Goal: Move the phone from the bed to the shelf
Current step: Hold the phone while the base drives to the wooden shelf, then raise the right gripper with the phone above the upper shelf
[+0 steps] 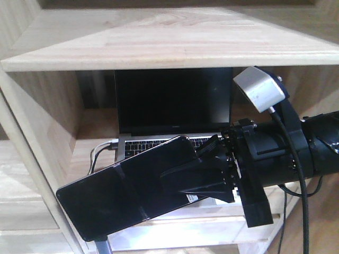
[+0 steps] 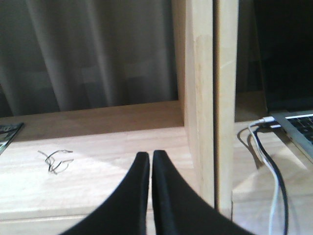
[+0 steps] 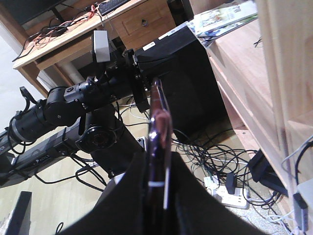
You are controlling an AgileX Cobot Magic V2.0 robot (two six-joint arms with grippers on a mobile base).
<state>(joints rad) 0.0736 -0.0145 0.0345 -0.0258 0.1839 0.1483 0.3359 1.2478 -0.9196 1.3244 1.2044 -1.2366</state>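
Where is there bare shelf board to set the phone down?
Free: the shelf board left of the upright divider, between the small wire tangle and that divider. Crowded: right of the divider, the laptop and its cables take the floor.

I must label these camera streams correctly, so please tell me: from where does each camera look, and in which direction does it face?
Exterior front-facing: behind the arms, faces the shelf compartment holding the laptop; shows the right gripper shut on the phone.
Left wrist: above the left gripper, faces a shelf board; shows that gripper shut, empty.
Right wrist: behind the right gripper, looks sideways along the shelf front toward the left arm; shows the gripper around the phone.
Shared: front and left wrist views both show the laptop.
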